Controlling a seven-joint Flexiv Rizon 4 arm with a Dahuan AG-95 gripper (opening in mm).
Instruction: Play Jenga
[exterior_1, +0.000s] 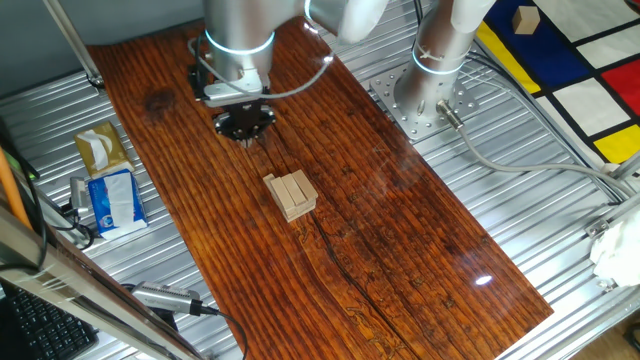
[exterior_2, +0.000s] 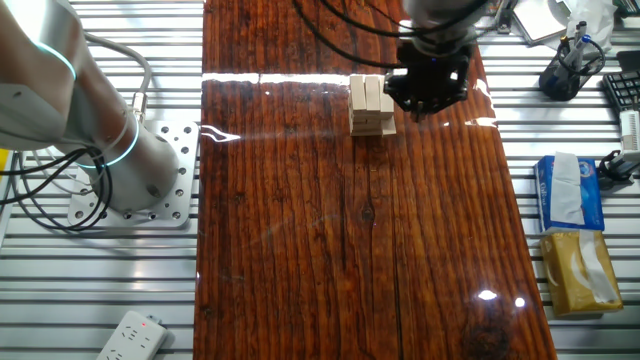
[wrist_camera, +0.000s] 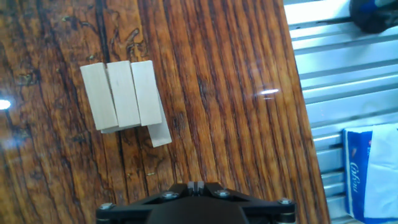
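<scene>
The Jenga pile (exterior_1: 291, 194) is a low stack of pale tan wooden bars, three abreast on top, on the dark wooden table. It also shows in the other fixed view (exterior_2: 371, 104) and in the hand view (wrist_camera: 124, 94), where one lower bar (wrist_camera: 159, 132) sticks out from under the top layer. My gripper (exterior_1: 245, 124) hangs above the table beside the pile, apart from it; in the other fixed view (exterior_2: 428, 90) it is just right of the pile. In the hand view the fingertips (wrist_camera: 196, 185) sit pressed together with nothing between them.
Two tissue packs (exterior_1: 110, 175) lie on the metal bench beside the table; they show in the other fixed view (exterior_2: 570, 230) too. The arm's base (exterior_2: 130, 185) is bolted next to the table. A power strip (exterior_2: 132, 338) lies near the corner.
</scene>
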